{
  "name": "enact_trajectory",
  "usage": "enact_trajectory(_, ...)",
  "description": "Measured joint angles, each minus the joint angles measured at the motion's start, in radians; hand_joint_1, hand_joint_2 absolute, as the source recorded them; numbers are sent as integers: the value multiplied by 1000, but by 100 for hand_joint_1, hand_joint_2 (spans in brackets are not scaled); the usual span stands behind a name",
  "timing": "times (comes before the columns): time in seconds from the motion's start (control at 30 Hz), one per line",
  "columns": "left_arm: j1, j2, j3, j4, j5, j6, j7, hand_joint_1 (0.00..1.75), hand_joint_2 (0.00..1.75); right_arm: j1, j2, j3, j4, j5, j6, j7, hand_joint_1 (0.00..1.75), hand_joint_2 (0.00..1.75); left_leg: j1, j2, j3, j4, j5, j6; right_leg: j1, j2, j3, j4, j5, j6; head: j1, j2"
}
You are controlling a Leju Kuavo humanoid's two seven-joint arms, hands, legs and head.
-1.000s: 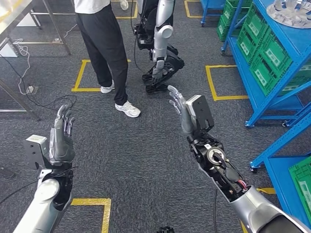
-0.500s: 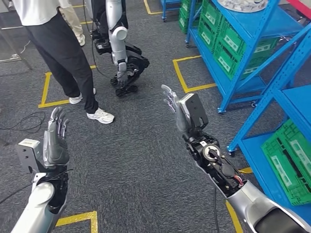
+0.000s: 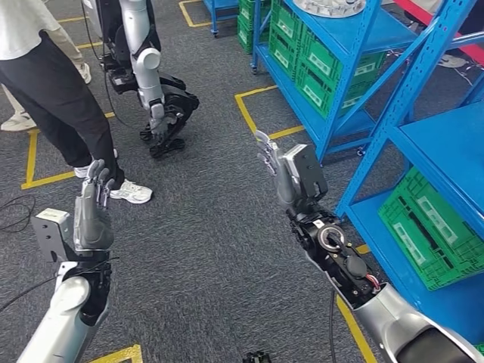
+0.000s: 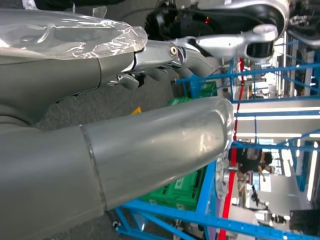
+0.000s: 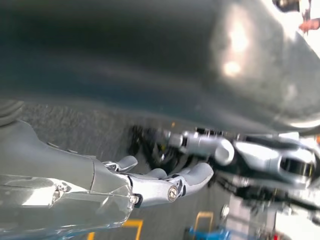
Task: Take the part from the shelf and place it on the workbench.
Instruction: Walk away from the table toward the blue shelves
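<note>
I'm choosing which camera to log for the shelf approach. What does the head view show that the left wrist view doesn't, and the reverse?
Head view alone: the raised empty right hand, a person's legs, another robot, the silver part on the top shelf.
Left wrist view alone: a distant person beyond the racks, seen past the left hand's thumb.
Both: blue shelving, green crates, grey carpet.

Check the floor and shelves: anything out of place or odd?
Another robot stands slumped on the carpet beside a person, one arm hanging down near the floor. The green crates sit squarely in the blue shelf. Nothing is spilled.
</note>
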State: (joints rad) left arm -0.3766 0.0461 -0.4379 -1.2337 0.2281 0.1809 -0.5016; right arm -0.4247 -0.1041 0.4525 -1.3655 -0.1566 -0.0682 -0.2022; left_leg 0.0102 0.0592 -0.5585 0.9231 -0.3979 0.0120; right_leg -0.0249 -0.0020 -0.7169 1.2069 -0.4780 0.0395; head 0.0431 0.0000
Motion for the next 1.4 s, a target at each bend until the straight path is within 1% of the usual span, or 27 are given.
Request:
enact_trajectory(0.07,0,0,0,0,0,2,1,0,0,-2,0,0,2,-4,0,-1,0,0,-1,20,4,7,-9,-10,1,-38,79,-146,60,4,11,0)
enact_trajectory(0.13,-1,1,0,0,0,6,4,0,0,-5,0,1,3,-8,0,-2,0,0,-8,36,4,16,-16,-21,7,-63,125,-231,80,-4,13,0)
enact_trajectory(0.2,0,1,0,-1,-1,9,6,0,0,-5,0,2,4,-10,0,-3,0,0,-9,56,5,18,-17,-30,13,-46,125,-238,78,-20,6,0)
enact_trajectory(0.23,0,1,0,-1,-1,10,6,0,0,-5,0,3,4,-11,0,-3,0,0,-6,56,6,21,-22,-36,14,-34,126,-240,80,-27,3,0)
enact_trajectory(0.3,0,1,0,-3,-1,11,6,0,0,-9,0,2,4,-13,-1,-3,0,0,2,15,-12,68,-55,-45,12,-12,128,-244,84,-41,-1,0)
enact_trajectory(0.37,3,3,0,-3,-1,14,5,0,0,-11,0,3,5,-17,0,-3,0,0,6,-39,-76,198,-119,-48,11,10,127,-246,87,-50,-12,0)
enact_trajectory(0.43,10,5,0,-3,-1,18,6,0,0,-9,1,5,7,-20,2,-3,0,0,6,-52,-148,326,-159,-46,15,37,125,-246,88,-55,-26,0)
enact_trajectory(0.47,13,5,0,-3,-1,18,6,0,0,-8,2,7,8,-21,2,-2,0,0,5,-54,-164,344,-154,-44,17,51,125,-246,89,-56,-29,0)
enact_trajectory(0.5,14,5,0,-3,-1,19,6,0,0,-8,2,8,8,-23,2,-2,0,0,4,-56,-158,321,-130,-40,18,66,125,-246,90,-56,-32,0)
enact_trajectory(0.53,15,5,0,-3,-1,19,6,0,0,-8,2,8,9,-24,2,-2,0,0,4,-61,-133,262,-93,-35,19,79,126,-246,90,-56,-33,0)
enact_trajectory(0.6,12,5,0,-3,-1,19,6,0,0,-8,2,9,9,-25,1,-3,0,0,3,-99,-63,112,-25,-24,18,104,126,-247,92,-53,-35,0)
enact_trajectory(0.67,9,4,0,-4,-3,19,5,0,0,-9,2,9,10,-25,1,-3,0,0,-1,-130,-28,32,-1,-19,12,125,120,-247,95,-44,-36,0)
enact_trajectory(0.7,7,3,0,-4,-3,19,4,0,0,-9,2,9,10,-25,2,-3,0,0,-3,-131,-25,24,-2,-18,9,135,116,-250,98,-37,-36,0)
enact_trajectory(0.73,6,2,0,-5,-4,19,3,0,0,-9,2,9,11,-25,2,-3,0,0,-4,-119,-23,18,0,-16,7,145,114,-253,101,-30,-38,0)
enact_trajectory(0.77,6,1,0,-5,-4,19,3,0,0,-8,2,9,11,-25,2,-3,0,0,-3,-106,-19,12,3,-12,7,144,112,-254,100,-24,-37,0)
enact_trajectory(0.83,5,-1,0,-5,-4,19,3,0,0,-10,2,7,12,-25,2,-4,0,0,2,-81,-8,-4,8,-3,13,96,89,-210,71,-17,-28,0)
enact_trajectory(0.9,6,-3,0,-5,-4,19,2,0,0,-12,2,8,13,-25,2,-4,0,0,0,-56,-3,-10,8,3,15,32,29,-78,5,-11,-15,0)
enact_trajectory(0.93,7,-3,0,-5,-4,19,2,0,0,-11,2,9,14,-25,2,-4,0,0,-2,-43,-3,-10,7,4,13,18,-5,-5,-25,-8,-11,0)
enact_trajectory(0.97,9,-3,0,-5,-4,19,3,0,0,-9,2,10,15,-26,2,-3,0,0,-3,-31,-3,-9,6,4,11,12,-26,41,-38,-5,-8,0)
enact_trajectory(1.0,10,-3,0,-5,-4,19,3,0,0,-7,2,10,16,-26,2,-3,0,0,-3,-19,-3,-9,5,3,8,8,-28,49,-33,-3,-5,0)
enact_trajectory(1.03,11,-3,0,-5,-4,19,3,0,0,-6,2,10,17,-26,1,-3,0,0,-3,-8,-2,-8,4,2,7,3,-6,11,-9,-2,0,0)
enact_trajectory(1.07,11,-4,0,-5,-4,19,3,0,0,-7,2,10,18,-27,1,-3,0,0,-3,3,0,-7,1,-1,6,-11,34,-61,25,-2,6,0)
enact_trajectory(1.13,10,-4,0,-5,-4,19,2,0,0,-10,2,10,19,-27,1,-3,0,0,-7,22,2,-1,-5,-10,12,-53,113,-204,70,-8,15,0)
enact_trajectory(1.2,9,-3,0,-5,-4,19,2,0,0,-12,2,10,19,-27,1,-4,0,0,-13,38,1,4,-9,-18,19,-66,140,-253,76,-18,15,0)
enact_trajectory(1.27,9,-4,0,-5,-5,18,3,0,0,-12,2,11,20,-27,1,-3,0,0,-13,59,2,6,-10,-26,23,-43,138,-254,79,-31,8,0)
enact_trajectory(1.33,7,-4,0,-5,-4,16,2,0,0,-14,2,10,21,-28,-2,-3,0,0,-6,33,-9,39,-36,-37,21,-19,138,-258,84,-44,3,0)
enact_trajectory(1.4,5,-4,0,-2,-3,12,0,0,0,-17,1,10,22,-29,-8,-2,0,0,-1,-26,-63,155,-98,-44,17,3,138,-261,89,-55,-5,0)
